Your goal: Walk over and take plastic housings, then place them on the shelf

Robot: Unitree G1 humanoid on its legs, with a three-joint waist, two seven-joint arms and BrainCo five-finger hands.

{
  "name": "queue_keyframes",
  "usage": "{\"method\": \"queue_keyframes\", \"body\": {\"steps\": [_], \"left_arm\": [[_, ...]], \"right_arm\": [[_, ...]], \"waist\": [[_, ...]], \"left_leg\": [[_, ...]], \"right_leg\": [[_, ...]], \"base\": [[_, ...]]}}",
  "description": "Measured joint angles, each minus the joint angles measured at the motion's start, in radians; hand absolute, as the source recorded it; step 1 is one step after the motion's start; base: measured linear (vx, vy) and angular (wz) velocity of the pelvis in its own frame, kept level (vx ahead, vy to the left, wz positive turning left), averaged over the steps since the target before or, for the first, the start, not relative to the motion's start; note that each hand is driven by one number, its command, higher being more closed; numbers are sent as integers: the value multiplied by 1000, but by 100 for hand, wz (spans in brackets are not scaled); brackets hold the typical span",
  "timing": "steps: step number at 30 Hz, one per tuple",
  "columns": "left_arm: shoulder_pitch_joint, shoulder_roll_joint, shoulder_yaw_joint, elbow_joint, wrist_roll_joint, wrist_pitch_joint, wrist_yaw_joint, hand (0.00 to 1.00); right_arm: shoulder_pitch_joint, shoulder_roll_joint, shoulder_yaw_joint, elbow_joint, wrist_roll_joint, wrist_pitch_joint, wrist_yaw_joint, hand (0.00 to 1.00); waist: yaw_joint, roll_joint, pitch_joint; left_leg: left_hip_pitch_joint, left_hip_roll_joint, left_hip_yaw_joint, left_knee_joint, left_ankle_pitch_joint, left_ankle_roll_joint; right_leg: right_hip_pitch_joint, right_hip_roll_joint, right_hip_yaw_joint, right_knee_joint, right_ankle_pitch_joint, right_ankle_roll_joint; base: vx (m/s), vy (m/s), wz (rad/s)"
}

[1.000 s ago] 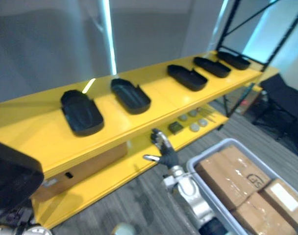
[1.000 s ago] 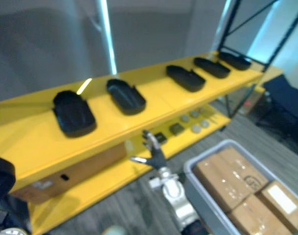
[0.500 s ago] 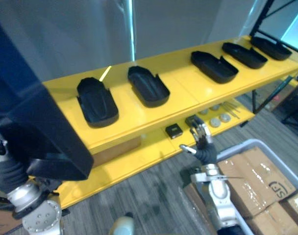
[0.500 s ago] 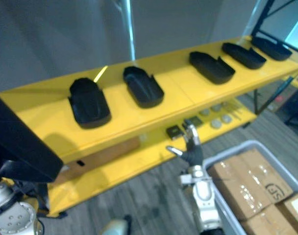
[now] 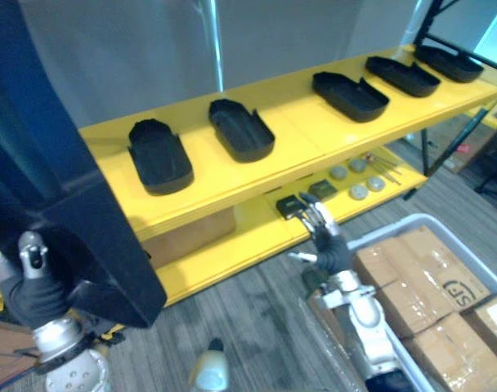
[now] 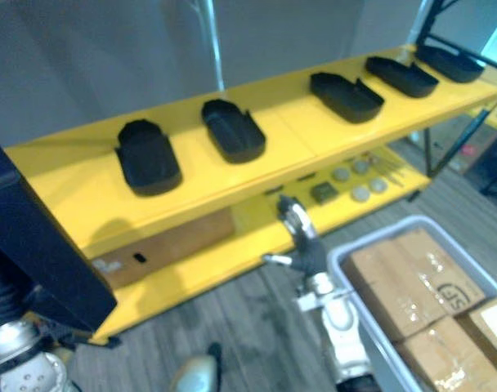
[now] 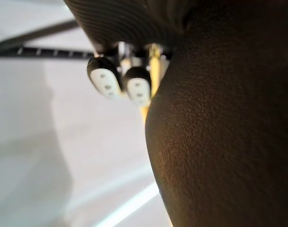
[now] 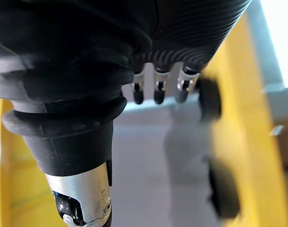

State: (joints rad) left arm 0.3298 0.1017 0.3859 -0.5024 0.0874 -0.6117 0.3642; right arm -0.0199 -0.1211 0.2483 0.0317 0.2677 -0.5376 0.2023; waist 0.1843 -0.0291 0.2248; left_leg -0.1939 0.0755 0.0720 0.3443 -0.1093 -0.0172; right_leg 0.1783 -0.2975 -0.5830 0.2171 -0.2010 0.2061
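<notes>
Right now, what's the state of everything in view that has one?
Left hand: shut on a housing, raised.
Held housing: in the air, not yet on the shelf.
Right hand: open, empty, in front of the lower shelf.
Placed housings: five on the top shelf, open side up, spaced apart.
Bin: packed with boxes.
Boxes: closed, taped.

Grey wall (image 5: 314,37) with a bright light strip (image 5: 216,49) — grey carpet floor (image 5: 252,318)
</notes>
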Motion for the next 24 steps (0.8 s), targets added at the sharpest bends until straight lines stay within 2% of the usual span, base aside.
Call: {"method": "queue_keyframes", "body": {"steps": [1,2,3,5,6,7,8,9,10,11,12,13,14,15,16,17,18,20,21,22,23,24], "left_arm": [[-19,5,0,3,1,-4,-4,100],[-38,4,-9,16,1,1,-5,100],[-43,17,-3,16,4,5,1,100],[-61,35,-6,16,11,11,13,100],[-94,62,-19,18,12,23,26,100],[-103,67,-20,19,12,25,26,100],[-148,88,-26,34,13,26,29,100],[-177,101,-33,51,12,27,35,100],[-237,128,-48,96,9,34,48,100],[-260,135,-53,114,8,42,52,100],[-303,141,-65,156,12,67,74,100],[-315,143,-73,165,12,81,88,100],[-320,146,-86,181,10,104,103,100],[-305,148,-85,184,1,127,110,100],[-287,124,-86,190,-2,129,117,100],[-235,78,-98,190,-9,136,124,100],[-202,37,-106,190,-10,140,123,100],[-190,-7,-106,189,-12,139,108,100],[-191,-14,-104,189,-13,134,93,100],[-192,-18,-107,189,-37,119,63,100],[-191,-25,-115,189,-51,103,43,100],[-191,-30,-120,188,-52,92,40,100]], "right_arm": [[-5,5,0,-5,3,-6,-4,0],[-10,12,8,-4,12,-7,-4,0],[-22,22,31,-3,15,-8,-2,0],[-57,37,56,16,13,-13,0,0],[-100,45,76,37,12,-17,2,0],[-107,44,79,38,12,-19,4,0],[-141,40,88,39,12,-32,17,0],[-166,40,89,39,11,-34,20,0],[-213,39,88,38,12,-35,20,0],[-229,39,88,38,13,-35,22,0],[-251,39,88,35,14,-33,40,0],[-252,37,89,30,14,-32,48,0],[-255,36,92,23,12,-32,65,0],[-267,36,110,22,12,-31,75,0],[-276,30,126,22,12,-31,83,0],[-286,1,159,15,13,-28,91,0],[-302,-13,176,12,14,-27,95,0],[-337,-14,174,11,5,-24,89,0],[-351,-14,172,11,-11,-24,77,0],[-381,-13,168,6,-39,-24,66,0],[-400,-13,168,-16,-56,-26,59,0],[-405,-10,170,-30,-55,-29,60,0]], "waist": [[1,-16,-3],[3,-31,-8],[3,-40,-12],[-2,-39,-8],[-11,-35,-7],[-12,-35,-7],[-18,-28,-9],[-21,-23,-9],[-34,-9,-9],[-35,-7,-9],[-42,-2,-7],[-49,-4,-8],[-60,-15,-14],[-58,-40,-30],[-55,-24,-38],[-53,28,-51],[-53,61,-55],[-54,86,-63],[-54,86,-63],[-54,80,-61],[-51,70,-66],[-50,61,-71]], "left_leg": [[1,-17,-20,28,-37,-35],[6,-43,-36,54,-57,-12],[31,-63,-52,40,-66,-1],[85,-76,-79,11,-74,12],[136,-76,-116,-18,-79,19],[144,-75,-123,-25,-79,19],[168,-65,-151,-49,-77,13],[179,-57,-169,-60,-71,0],[183,-40,-205,-61,-77,-15],[186,-36,-217,-60,-82,-23],[195,-30,-257,-54,-95,-45],[193,-29,-272,-52,-101,-54],[193,-34,-318,-50,-115,-76],[191,-42,-352,-50,-133,-105],[191,-26,-369,-45,-144,-123],[164,21,-375,-35,-139,-139],[151,53,-363,-34,-117,-163],[120,81,-337,-33,-64,-173],[114,87,-306,-34,-40,-164],[101,100,-203,-30,17,-138],[91,105,-108,-42,80,-91],[92,103,-78,-75,119,-78]], "right_leg": [[-9,-24,18,158,-9,-5],[-65,-88,44,336,16,-34],[-117,-121,118,466,82,-58],[-165,-141,203,590,201,-60],[-202,-135,237,689,109,-95],[-209,-132,237,698,91,-103],[-241,-100,236,670,29,-127],[-255,-74,239,604,4,-133],[-273,-11,287,417,-7,-144],[-285,11,327,346,-6,-141],[-294,58,430,215,10,-119],[-292,72,462,184,20,-109],[-288,84,504,153,50,-89],[-282,86,505,137,85,-72],[-276,93,482,148,65,-57],[-256,134,434,139,52,-83],[-240,157,384,135,39,-105],[-212,172,298,133,20,-137],[-199,172,271,133,13,-148],[-170,169,218,135,3,-165],[-149,159,174,138,-6,-179],[-143,151,157,130,-10,-186]], "base": [[259,137,76],[308,186,87],[258,171,63],[302,123,46],[286,71,45],[270,38,63],[195,-14,51],[284,-60,85],[180,-65,69],[227,-154,94],[181,-162,77],[316,-369,115],[233,-353,112],[247,-405,100],[263,-411,82],[295,-441,81],[263,-397,90],[150,-263,105],[138,-270,130],[107,-269,130],[84,-276,132],[43,-245,127]]}}
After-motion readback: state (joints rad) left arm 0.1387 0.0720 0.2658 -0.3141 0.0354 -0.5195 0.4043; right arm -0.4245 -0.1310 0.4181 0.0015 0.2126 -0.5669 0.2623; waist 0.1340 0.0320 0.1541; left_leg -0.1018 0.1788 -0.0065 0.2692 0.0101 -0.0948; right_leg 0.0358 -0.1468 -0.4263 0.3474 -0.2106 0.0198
